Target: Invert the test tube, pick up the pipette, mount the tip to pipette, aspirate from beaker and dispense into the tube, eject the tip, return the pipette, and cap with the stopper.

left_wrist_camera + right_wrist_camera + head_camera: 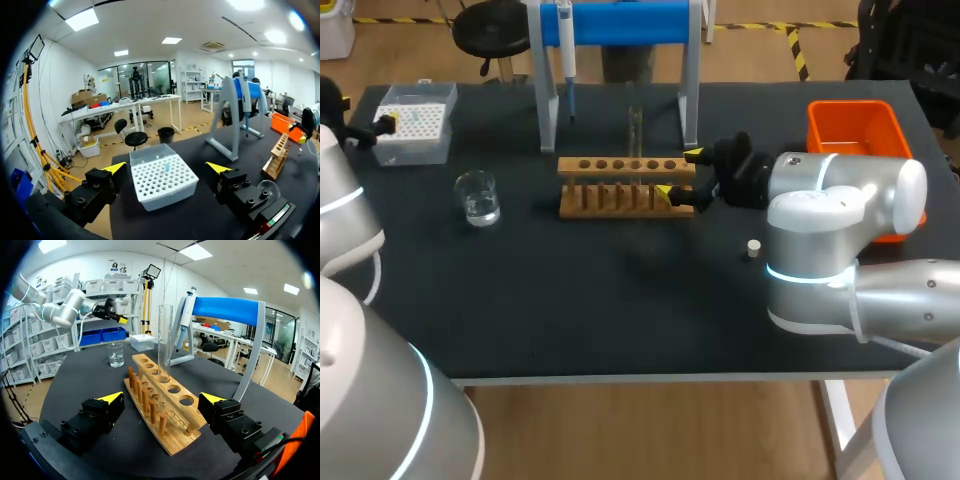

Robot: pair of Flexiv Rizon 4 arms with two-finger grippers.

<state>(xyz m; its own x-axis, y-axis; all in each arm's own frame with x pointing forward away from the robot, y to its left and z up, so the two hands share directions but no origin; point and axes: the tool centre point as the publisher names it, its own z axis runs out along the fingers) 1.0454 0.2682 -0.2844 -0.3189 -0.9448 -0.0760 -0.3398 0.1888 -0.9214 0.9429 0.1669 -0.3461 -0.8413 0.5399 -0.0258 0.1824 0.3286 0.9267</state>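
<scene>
Right gripper (162, 398): fingers spread wide, holding nothing. The near end of the wooden rack (160, 405) lies between them. The test tube (165, 340) stands ahead of the fingers in a hole toward the rack's middle, long axis vertical, apart from both fingers. Left gripper (166, 167): fingers likewise wide apart and empty, with the tip box (160, 182) between and just ahead of them at the tabletop's (620, 300) far left corner. The pipette (567, 50) hangs tip-down on the blue stand (620, 22) behind the rack. The beaker (478, 197) sits left of the rack; the stopper (753, 248) lies right of it, beside the right arm.
</scene>
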